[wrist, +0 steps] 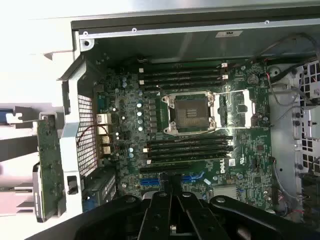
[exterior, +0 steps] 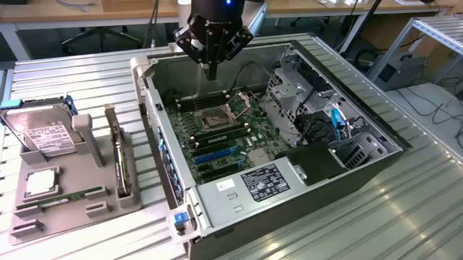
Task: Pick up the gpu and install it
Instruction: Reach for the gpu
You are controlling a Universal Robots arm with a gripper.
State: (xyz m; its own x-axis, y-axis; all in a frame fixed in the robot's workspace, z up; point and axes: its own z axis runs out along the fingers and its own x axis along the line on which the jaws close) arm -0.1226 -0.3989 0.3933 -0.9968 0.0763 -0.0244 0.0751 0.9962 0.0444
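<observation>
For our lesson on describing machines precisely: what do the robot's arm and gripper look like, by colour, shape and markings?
The gripper is matt black: angular linkage bars joined by round bolt heads, tapering to slim dark fingers. On the black arm above it glows a small blue light. No lettering can be made out on it.
</observation>
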